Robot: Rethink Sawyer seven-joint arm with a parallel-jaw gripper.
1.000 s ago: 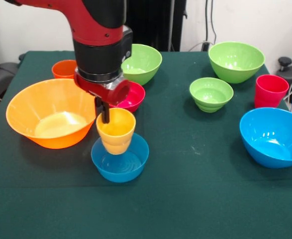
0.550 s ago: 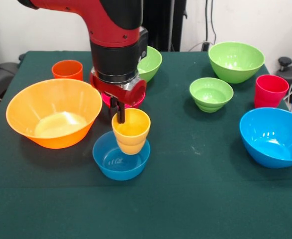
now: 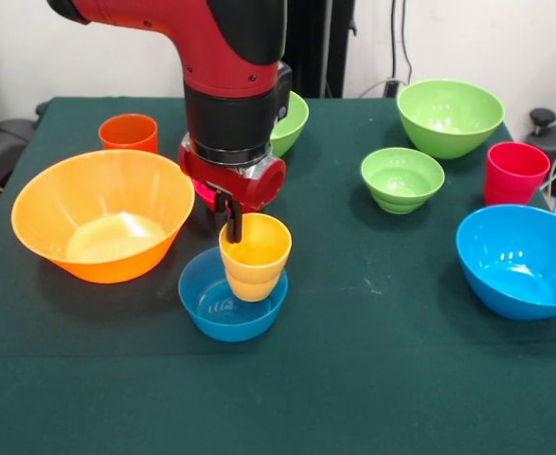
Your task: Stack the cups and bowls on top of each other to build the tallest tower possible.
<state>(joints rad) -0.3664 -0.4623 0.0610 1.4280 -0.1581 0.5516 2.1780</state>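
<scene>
Gripper at the end of the red and black arm is closed over the far rim of the yellow cup, one dark finger showing down the inside of the wall, and it carries the cup upright just above the small blue bowl, toward that bowl's right side. The risk I see is in that offset: a cup set down off-centre would land on the bowl's sloped, glossy inner wall, not its flat bottom, and could slide or tip as the grip lets go. Pinching only one rim also gives little hold, so the cup may swing or twist if it touches the bowl on the way down. Both parts are light plastic, so a nudge could push the bowl across the green cloth. The yellow cup has a ribbed, stepped body tapering to a narrower base, open end up. No tower stands yet; the other pieces lie spread apart on the table: the wide orange bowl and orange cup to the picture's left, a small red bowl mostly hidden behind the arm, two big green bowls, a small green bowl, the red cup and the big blue bowl to the right.
</scene>
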